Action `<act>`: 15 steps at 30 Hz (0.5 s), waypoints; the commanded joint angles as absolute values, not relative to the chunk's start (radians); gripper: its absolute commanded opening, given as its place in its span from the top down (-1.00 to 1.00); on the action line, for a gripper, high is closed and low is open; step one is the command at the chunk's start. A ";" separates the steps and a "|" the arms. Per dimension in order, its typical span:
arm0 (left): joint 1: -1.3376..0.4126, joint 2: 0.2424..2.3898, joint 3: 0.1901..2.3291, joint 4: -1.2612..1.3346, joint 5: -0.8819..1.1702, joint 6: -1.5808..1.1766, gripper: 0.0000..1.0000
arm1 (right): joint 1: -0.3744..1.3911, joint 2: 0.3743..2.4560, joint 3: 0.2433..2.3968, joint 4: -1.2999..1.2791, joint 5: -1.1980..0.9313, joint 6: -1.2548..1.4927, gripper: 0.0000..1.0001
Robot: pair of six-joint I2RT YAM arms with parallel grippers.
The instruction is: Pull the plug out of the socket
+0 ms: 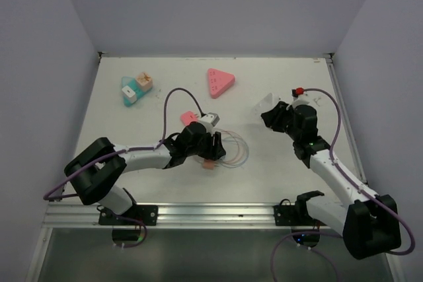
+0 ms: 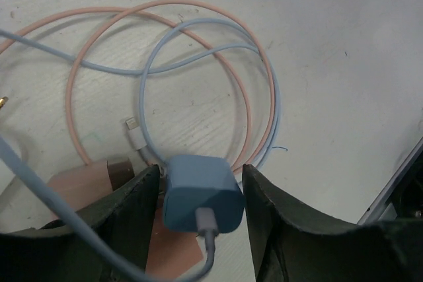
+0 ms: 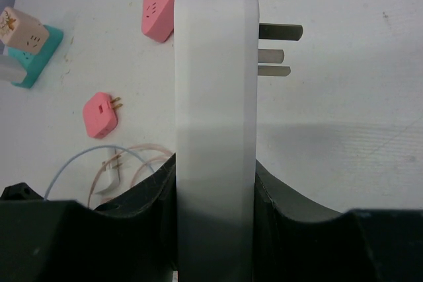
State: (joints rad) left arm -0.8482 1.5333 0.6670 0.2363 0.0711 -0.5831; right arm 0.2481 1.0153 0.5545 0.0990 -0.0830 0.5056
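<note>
My right gripper (image 1: pixel 276 115) (image 3: pixel 215 163) is shut on a white socket block (image 3: pixel 215 97), held off the table at the right (image 1: pixel 269 104). Three metal prongs (image 3: pixel 277 51) stick out of its right side. No plug shows in it. My left gripper (image 1: pixel 206 144) (image 2: pixel 200 176) is at mid-table, its fingers (image 2: pixel 135 203) opening around a blue charger plug (image 2: pixel 201 189) with a blue cable leaving its near face. The plug is over coiled pink (image 2: pixel 79 64) and blue (image 2: pixel 192 51) cables on the table.
A pink charger (image 2: pixel 79 186) lies under the left fingers. A small pink plug (image 1: pixel 190 117) lies beside the left wrist. A pink triangular socket (image 1: pixel 219 81) sits at the back centre. A teal socket with plugs in it (image 1: pixel 132 89) sits at the back left.
</note>
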 commanded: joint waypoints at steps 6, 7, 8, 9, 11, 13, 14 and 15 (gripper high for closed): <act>-0.853 1.465 0.690 0.215 0.005 -0.595 -0.65 | 0.222 1.251 0.652 0.380 -0.219 0.637 1.00; -0.851 1.456 0.690 0.203 0.005 -0.595 -0.71 | 0.222 1.276 0.658 0.403 -0.225 0.643 1.00; -0.851 1.444 0.693 0.190 -0.021 -0.594 -0.75 | 0.221 1.328 0.666 0.426 -0.235 0.656 1.00; -0.851 1.431 0.699 0.161 -0.031 -0.594 -0.80 | 0.222 1.351 0.675 0.446 -0.241 0.660 1.00; -0.850 1.385 0.706 0.126 -0.067 -0.597 -0.99 | 0.224 1.434 0.718 0.474 -0.262 0.666 1.00; -0.845 1.336 0.716 0.074 -0.100 -0.604 -0.99 | 0.222 1.494 0.767 0.502 -0.297 0.682 1.00; -0.835 1.318 0.721 0.036 -0.109 -0.606 -0.99 | 0.222 1.550 0.781 0.515 -0.307 0.693 1.00; -0.827 1.280 0.726 0.017 -0.123 -0.610 -0.99 | 0.222 1.578 0.808 0.549 -0.322 0.706 1.00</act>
State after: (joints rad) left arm -0.8463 1.3674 0.6788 0.0959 -0.0471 -0.5930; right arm 0.2234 1.5196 0.7227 0.3832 -0.2501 0.6575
